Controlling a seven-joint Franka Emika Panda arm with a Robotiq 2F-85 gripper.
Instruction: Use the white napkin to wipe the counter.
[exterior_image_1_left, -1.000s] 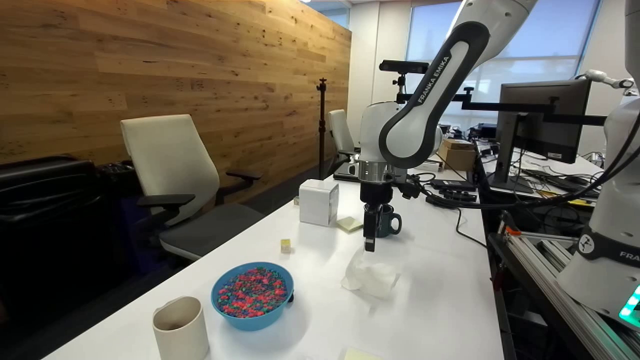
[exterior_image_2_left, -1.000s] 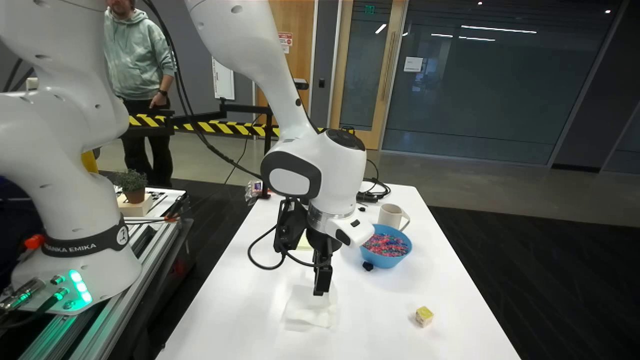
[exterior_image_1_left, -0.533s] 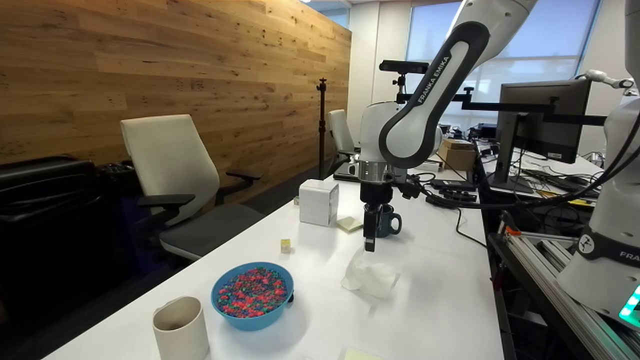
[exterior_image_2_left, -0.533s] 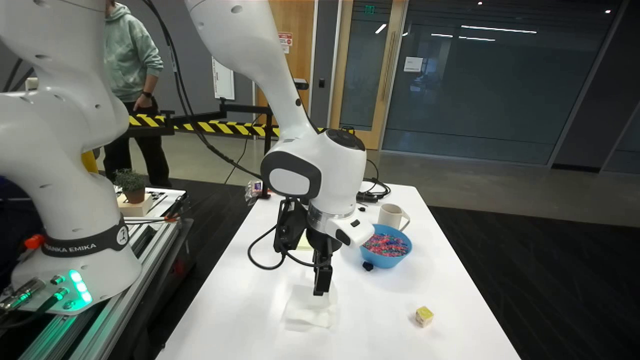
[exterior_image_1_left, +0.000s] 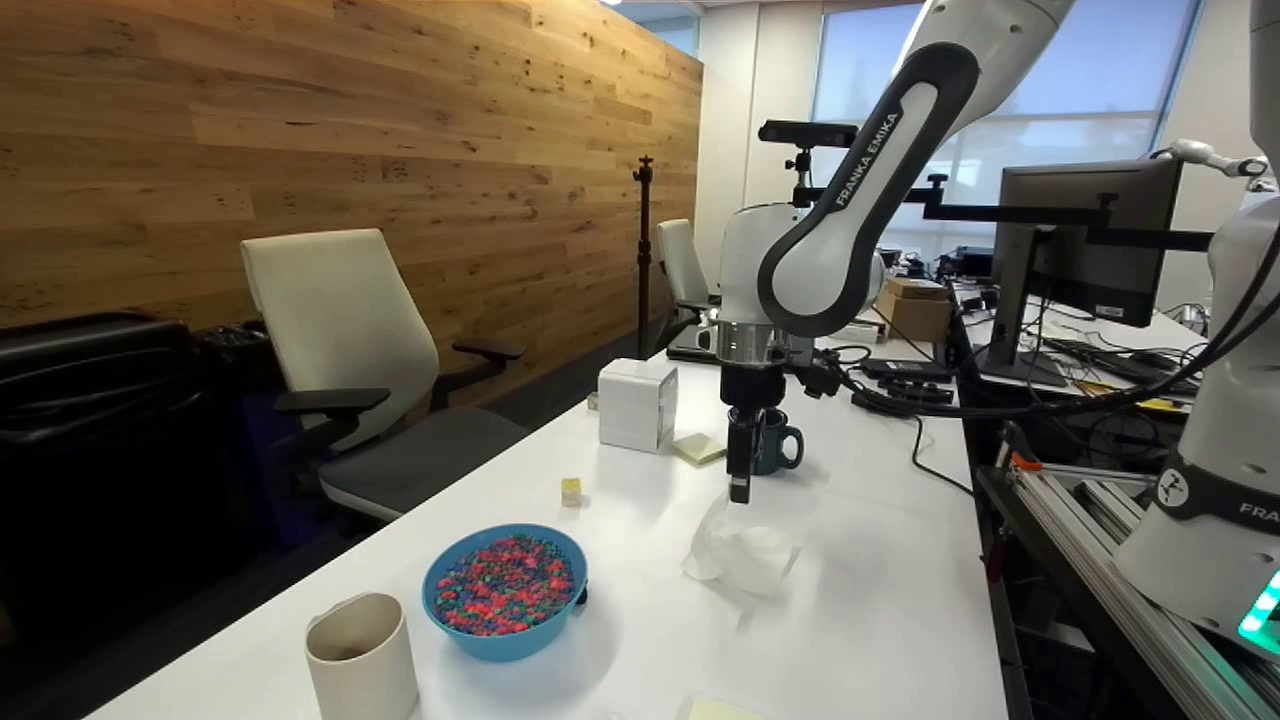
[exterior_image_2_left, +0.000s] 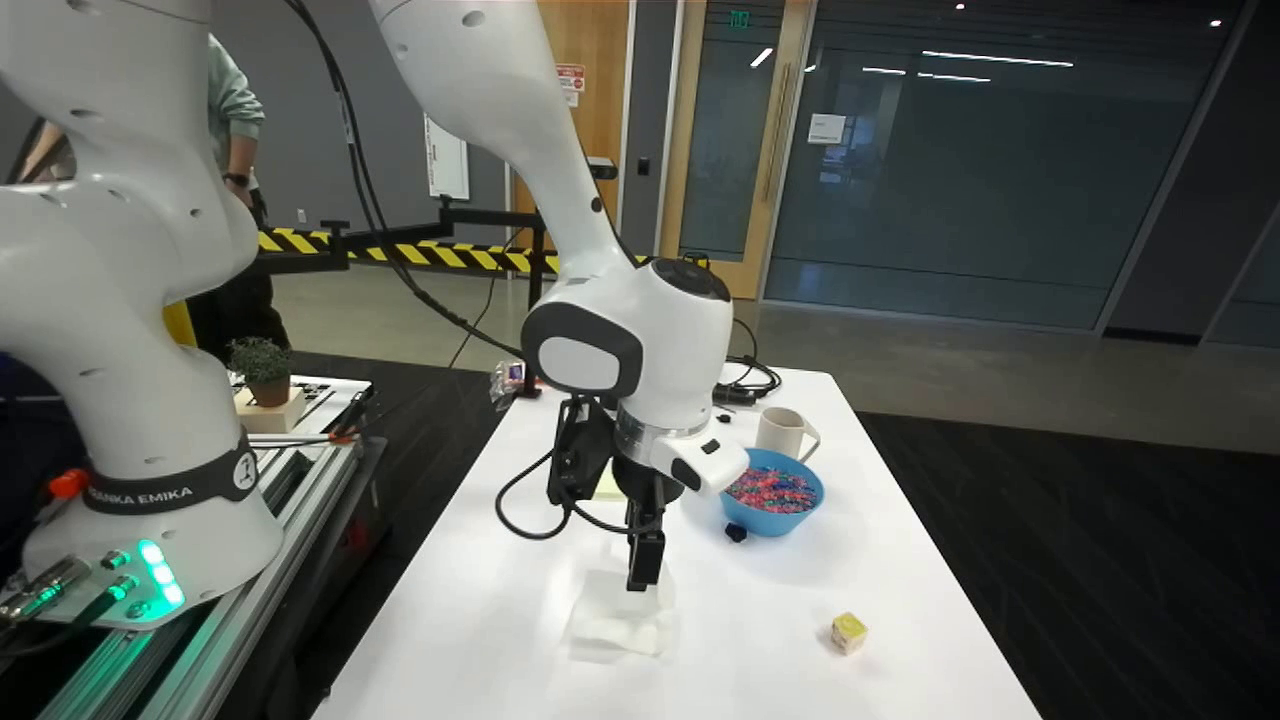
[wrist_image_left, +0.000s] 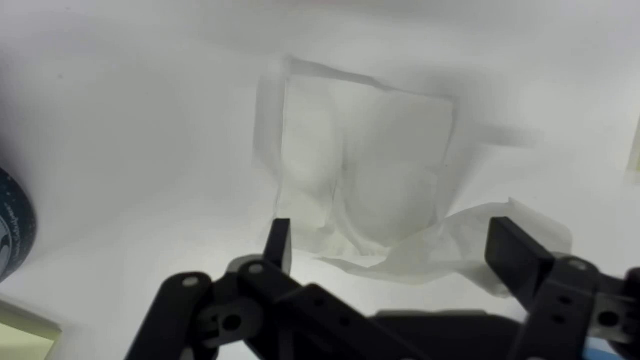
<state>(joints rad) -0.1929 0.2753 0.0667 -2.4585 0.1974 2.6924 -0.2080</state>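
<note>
The white napkin (wrist_image_left: 370, 150) lies wrinkled on the counter (exterior_image_1_left: 870, 630), with a raised, folded end. Both exterior views show it as a pale crumpled sheet (exterior_image_1_left: 745, 555) near the middle of the white tabletop. My gripper (wrist_image_left: 390, 222) stands open, its fingers wide apart and pointing down. In the wrist view, the napkin's folded end passes between and under the fingers, and part of it is hidden by the right-hand finger (wrist_image_left: 515, 255). An exterior view has the fingertips (exterior_image_2_left: 643, 580) above the napkin; whether they touch it, I cannot tell.
A blue bowl (exterior_image_1_left: 510, 648) of coloured bits and a beige mug (exterior_image_1_left: 360, 670) stand on the counter. Close behind the gripper are a dark mug (exterior_image_1_left: 780, 445), a pale notepad (exterior_image_1_left: 700, 449) and a white box (exterior_image_1_left: 635, 405). A small yellow-topped cube (exterior_image_2_left: 848, 633) sits aside.
My arm, gripper and the napkin have not visibly moved. In an exterior view, a person in the background has stepped left and is now mostly hidden behind the arm.
</note>
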